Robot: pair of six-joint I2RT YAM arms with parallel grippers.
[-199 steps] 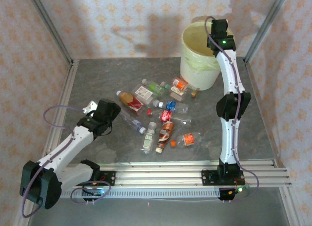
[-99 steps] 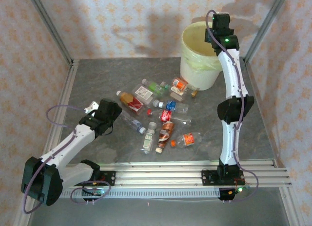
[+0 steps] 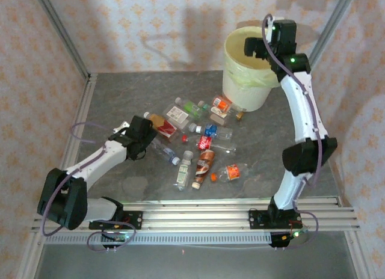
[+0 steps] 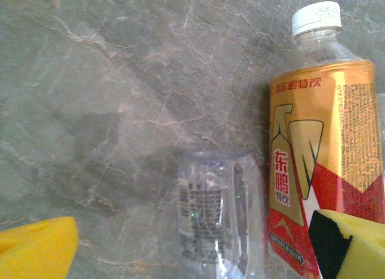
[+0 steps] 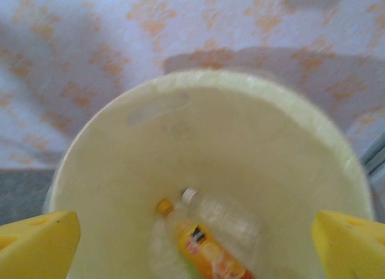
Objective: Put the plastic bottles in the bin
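Overhead, the round cream bin (image 3: 240,92), lined with a thin yellow-green bag (image 3: 243,80), stands at the upper right of the grey marbled worktop (image 3: 120,98). Above its mouth hangs the right pincer (image 3: 257,47), wide and empty; two bottles (image 5: 207,249) lie inside. The left pincer (image 3: 150,142), wide too, frames a clear glossy bottle (image 4: 216,219) beside an orange-labelled bottle (image 4: 313,141), at the left of the scattered plastic bottles (image 3: 201,153).

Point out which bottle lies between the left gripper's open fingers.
The clear bottle with small black print, centred between the left gripper's fingers; the gold-and-red bottle, white-capped, lies off to one side by a finger.
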